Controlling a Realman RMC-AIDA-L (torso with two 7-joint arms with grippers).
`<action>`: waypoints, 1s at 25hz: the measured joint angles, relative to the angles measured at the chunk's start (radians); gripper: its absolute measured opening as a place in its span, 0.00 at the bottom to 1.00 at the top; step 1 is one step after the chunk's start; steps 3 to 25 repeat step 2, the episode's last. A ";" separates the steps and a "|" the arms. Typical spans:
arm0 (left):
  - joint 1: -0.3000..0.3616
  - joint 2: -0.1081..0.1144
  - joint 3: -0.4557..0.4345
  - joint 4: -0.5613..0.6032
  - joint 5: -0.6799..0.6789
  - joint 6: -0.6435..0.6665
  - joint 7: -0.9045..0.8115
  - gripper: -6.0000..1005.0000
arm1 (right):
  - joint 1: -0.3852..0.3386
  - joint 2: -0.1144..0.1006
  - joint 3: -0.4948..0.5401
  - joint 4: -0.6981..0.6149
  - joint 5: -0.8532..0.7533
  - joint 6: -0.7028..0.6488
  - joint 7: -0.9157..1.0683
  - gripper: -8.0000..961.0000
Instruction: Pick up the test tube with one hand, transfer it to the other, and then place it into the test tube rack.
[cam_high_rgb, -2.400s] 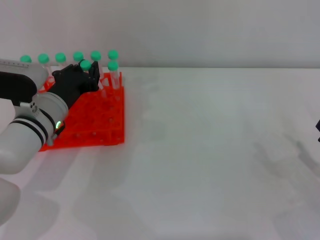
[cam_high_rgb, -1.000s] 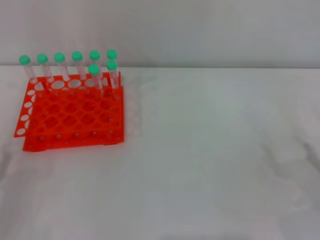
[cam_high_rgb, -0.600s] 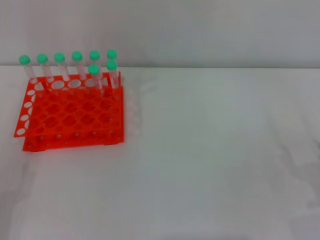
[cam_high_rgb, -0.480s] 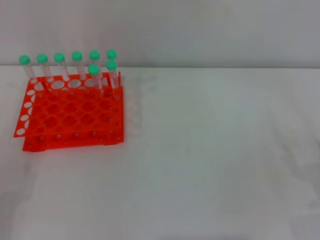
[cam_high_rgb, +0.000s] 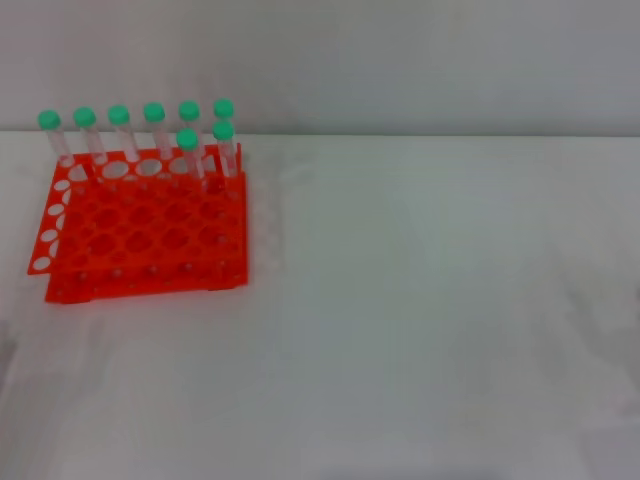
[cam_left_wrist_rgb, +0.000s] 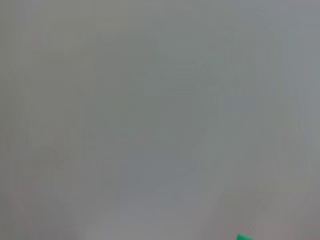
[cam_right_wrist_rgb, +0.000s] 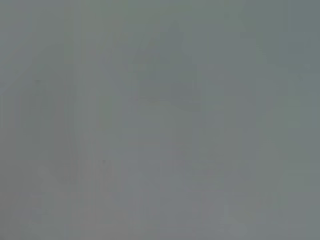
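Note:
The orange-red test tube rack (cam_high_rgb: 150, 240) stands on the white table at the far left in the head view. Several clear tubes with green caps stand upright in its back rows; one of them, the test tube (cam_high_rgb: 189, 152), stands in the second row beside another. A sliver of a green cap (cam_left_wrist_rgb: 244, 237) shows at the edge of the left wrist view. Neither gripper shows in any view. The right wrist view shows only a plain grey surface.
The white table (cam_high_rgb: 430, 300) stretches to the right of the rack and toward me. A pale wall rises behind the table's far edge.
2.4 s ago my left arm was over the rack with its gripper at a tube in the second row. It has since left the view. The tube stands in the rack.

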 joint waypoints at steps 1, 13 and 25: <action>-0.003 0.000 0.000 0.000 0.001 0.003 0.000 0.86 | 0.001 0.000 0.001 0.000 0.000 0.000 0.000 0.90; -0.006 0.000 0.000 -0.002 0.001 0.004 0.000 0.86 | 0.001 0.000 0.001 0.000 0.000 0.000 0.001 0.90; -0.006 0.000 0.000 -0.002 0.001 0.004 0.000 0.86 | 0.001 0.000 0.001 0.000 0.000 0.000 0.001 0.90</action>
